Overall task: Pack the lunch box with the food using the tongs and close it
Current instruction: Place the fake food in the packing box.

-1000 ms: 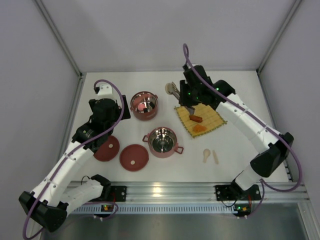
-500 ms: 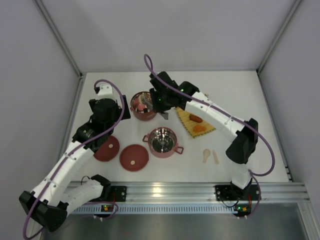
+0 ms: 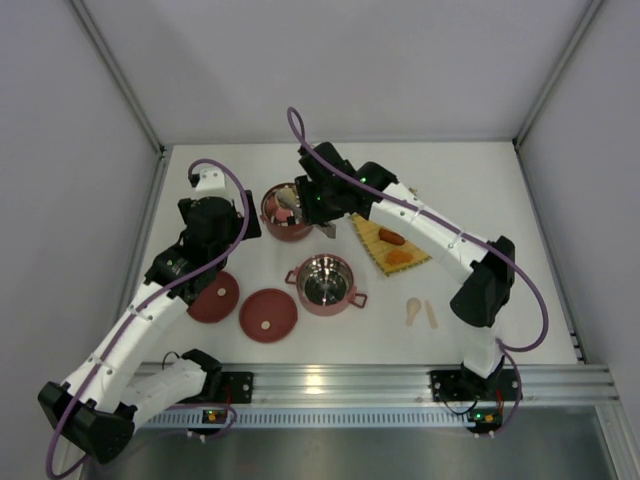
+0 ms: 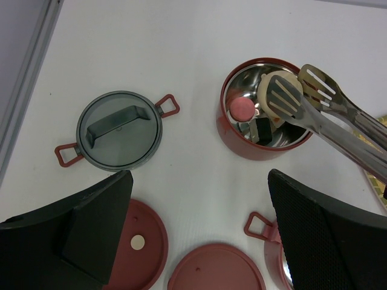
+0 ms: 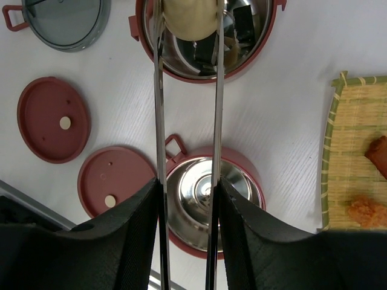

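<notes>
Silver tongs [image 5: 159, 109] squeezed part-closed by the right gripper [image 5: 188, 202], cream piece [image 5: 190, 18] between their tips over the far bowl [image 4: 242, 142], nine o'clock of that gripper from above, left gripper [image 4: 199, 199] spread wide, empty.

In far bowl [image 3: 285, 236], food [image 4: 243, 109], under tongs [image 4: 338, 115]; before it, near bowl [image 3: 325, 308]; left of that, lids [image 3: 267, 315]; right, mat [image 3: 372, 240] bearing pieces [image 3: 399, 257].

Presented as a robotics laboratory test cell. Enclosed on three sides by plain grey panel walls [image 3: 340, 60]. Fitted with a flat white tabletop [image 3: 480, 170], a silver extruded-aluminium mounting rail [image 3: 330, 380], a white-and-black jointed left arm [image 3: 130, 330] and a matching right arm [image 3: 430, 230]. Wired with exposed purple cables [image 3: 218, 162].
</notes>
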